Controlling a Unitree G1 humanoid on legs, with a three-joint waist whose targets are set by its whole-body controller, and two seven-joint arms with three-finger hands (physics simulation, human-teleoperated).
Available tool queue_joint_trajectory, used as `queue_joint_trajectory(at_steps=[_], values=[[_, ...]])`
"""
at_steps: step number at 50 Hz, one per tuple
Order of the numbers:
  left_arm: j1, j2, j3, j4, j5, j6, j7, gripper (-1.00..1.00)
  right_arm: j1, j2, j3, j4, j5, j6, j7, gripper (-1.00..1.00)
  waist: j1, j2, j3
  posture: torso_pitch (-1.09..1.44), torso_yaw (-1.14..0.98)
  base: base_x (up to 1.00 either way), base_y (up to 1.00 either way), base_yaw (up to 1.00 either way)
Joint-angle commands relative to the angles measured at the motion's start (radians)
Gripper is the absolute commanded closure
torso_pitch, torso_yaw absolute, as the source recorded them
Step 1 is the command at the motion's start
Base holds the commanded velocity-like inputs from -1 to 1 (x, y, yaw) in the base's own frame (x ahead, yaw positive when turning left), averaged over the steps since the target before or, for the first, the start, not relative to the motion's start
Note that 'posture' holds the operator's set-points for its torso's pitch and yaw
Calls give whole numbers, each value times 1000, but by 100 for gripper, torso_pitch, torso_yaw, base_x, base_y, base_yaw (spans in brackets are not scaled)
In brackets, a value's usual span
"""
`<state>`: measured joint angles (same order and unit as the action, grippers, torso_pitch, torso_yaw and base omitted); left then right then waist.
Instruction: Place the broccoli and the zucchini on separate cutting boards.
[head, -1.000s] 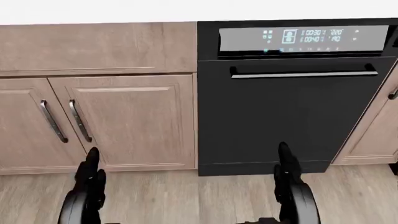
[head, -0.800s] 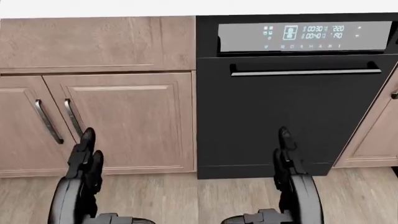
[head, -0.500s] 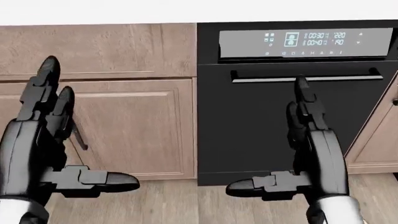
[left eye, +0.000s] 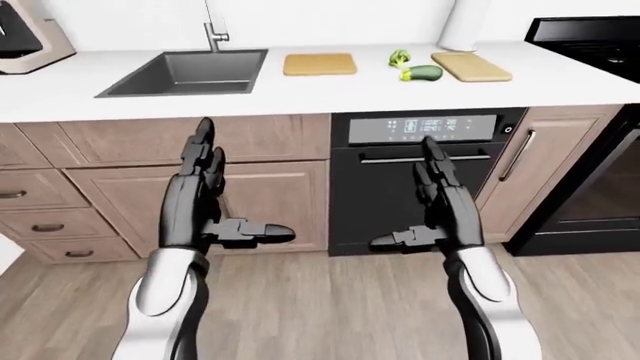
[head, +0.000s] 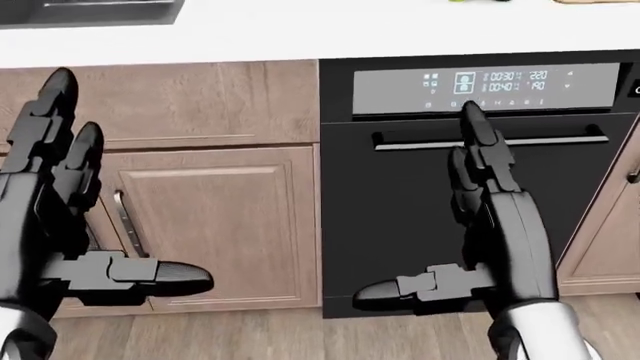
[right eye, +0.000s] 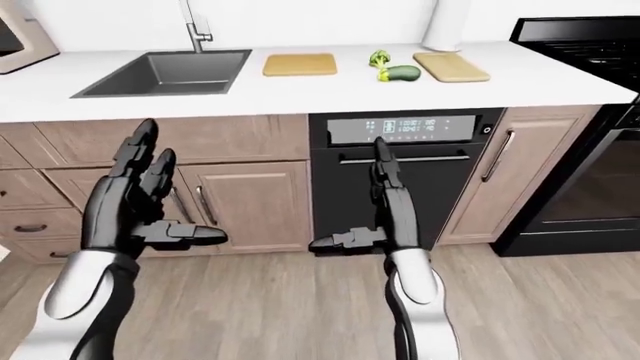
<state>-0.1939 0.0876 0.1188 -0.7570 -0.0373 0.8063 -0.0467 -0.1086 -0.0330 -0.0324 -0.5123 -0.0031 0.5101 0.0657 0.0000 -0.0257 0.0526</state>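
The broccoli (left eye: 399, 57) and the green zucchini (left eye: 423, 73) lie side by side on the white counter (left eye: 300, 90), between two wooden cutting boards. One board (left eye: 319, 64) is to their left and the other (left eye: 470, 66) is just to their right. Both boards are bare. My left hand (left eye: 228, 196) and right hand (left eye: 410, 199) are raised below the counter edge, fingers pointing up and thumbs turned inward. Both are open and hold nothing. They hang before the cabinet doors, well short of the vegetables.
A dark sink (left eye: 185, 73) with a faucet (left eye: 212, 30) is set in the counter at left. A black appliance with a lit display (left eye: 425, 127) stands under the counter behind my right hand. A black stove (left eye: 590, 34) is at right, a paper roll (left eye: 462, 22) behind the right board.
Both hands rose from the bottom of the head view to chest height, spreading open. The view tilted up a little, so more of the counter top now shows.
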Motion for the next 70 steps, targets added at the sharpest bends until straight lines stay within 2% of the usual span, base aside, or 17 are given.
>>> queue_joint_trajectory(at_steps=[1,8,12,14,21,27,29,32,38,40,41,46,50,54,55,58,70], values=[[-20,1,-8,-27,-3,-33,-3,-100,-20,-5,-12,-34,2,-31,-3,-100,-6,-10,-3,0,0,30,7,0],[-4,-5,-18,-13,7,-60,-8,-100,-19,-5,-15,-22,10,-48,-4,-100,-4,35,-9,0,0,36,0,0],[1,-8,-27,-31,14,-46,-9,-100,-18,-8,-20,-20,15,-54,-3,-100,-4,127,-16,0,0,51,0,0],[8,-12,-30,-29,17,-54,-10,-100,-17,-8,-19,-28,16,-51,-3,-100,-5,96,11,0,0,59,0,0],[21,-18,-33,-14,23,-81,-17,-100,-16,-5,-17,-41,21,-44,-4,-100,27,53,-18,0,0,65,0,0],[12,-17,-34,-45,24,-48,-17,-100,-14,-9,-31,-67,38,-30,-2,-100,34,-21,-46,0,0,65,-20,0],[4,-15,-30,-72,23,-20,-17,-100,-15,-12,-38,-85,46,-18,-4,-100,22,-6,-41,0,0,53,-41,0],[4,-14,-23,-78,18,-20,-18,-100,-11,-15,-47,-114,61,-15,-5,-100,0,-40,-30,0,0,15,-42,0],[-3,-13,-30,-102,18,10,-13,-100,-14,-22,-54,-137,65,-2,-7,-100,-7,37,-11,0,0,0,-42,0],[0,-13,-29,-99,18,4,-14,-100,-16,-23,-53,-155,65,16,-10,-100,7,128,-41,0,0,0,-43,0],[1,-14,-29,-100,17,4,-14,-100,-17,-23,-54,-159,65,20,-10,-100,-1,79,-3,0,0,0,-43,0],[-11,-9,-20,-98,13,11,-16,-100,-23,-25,-63,-185,75,34,-13,-100,21,85,-46,0,0,0,-42,0],[-14,-6,-18,-94,11,8,-15,-100,-32,-30,-66,-209,76,53,-16,-100,18,43,-46,0,0,0,-43,0],[-17,-6,-18,-99,11,16,-15,-100,-37,-32,-68,-212,73,56,-18,-100,18,-74,-61,0,0,0,-22,0],[-15,-5,-17,-89,11,3,-16,-100,-39,-32,-68,-214,72,60,-20,-100,8,-48,-34,0,0,0,-5,0],[-15,-5,-13,-83,9,-1,-17,-100,-40,-32,-65,-218,66,67,-25,-100,10,-31,-66,0,0,2,-4,0],[-11,-6,-17,-79,10,-10,-16,-100,-39,-34,-76,-236,67,73,-26,-100,-1,58,0,0,0,36,-15,0]])
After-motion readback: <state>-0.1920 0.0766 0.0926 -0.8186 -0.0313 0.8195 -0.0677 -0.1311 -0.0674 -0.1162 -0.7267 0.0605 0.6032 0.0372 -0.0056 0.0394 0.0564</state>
